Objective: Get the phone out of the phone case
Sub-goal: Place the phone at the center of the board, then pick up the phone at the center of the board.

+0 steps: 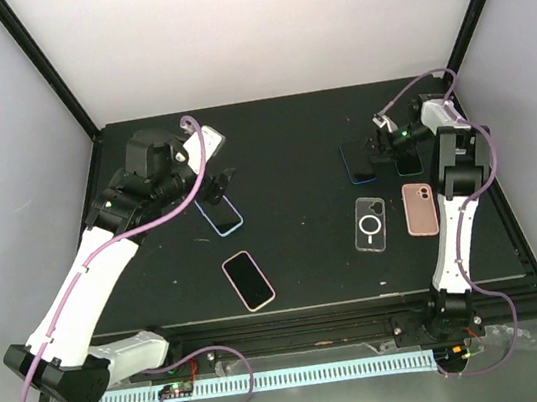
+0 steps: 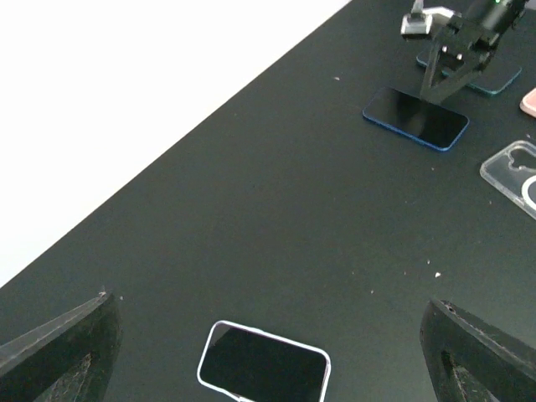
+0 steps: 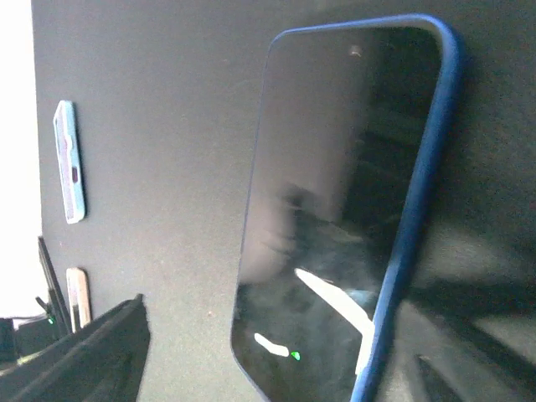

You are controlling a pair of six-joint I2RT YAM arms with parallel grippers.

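The right tool hangs over a blue-cased phone at the far right of the matte black worktop, jaws apart and gripping nothing; the one finger plain in its wrist view stands clear of the phone's edge. The left tool, spread wide and empty, hovers across the worktop above a lavender-rimmed phone. The job here looks barely begun: the phone lies flat, screen up, seated in its case, the soft-looking blue rim wrapping the rounded corners on every side that shows, so prying the two apart is all to come. The screen is dark, glossy glass that throws back reflections, against the dull, faintly dusty worktop. Nearer the arms lie a clear case with a white ring on its back and a pink case, both apparently empty, and a pink-rimmed phone well to their left.
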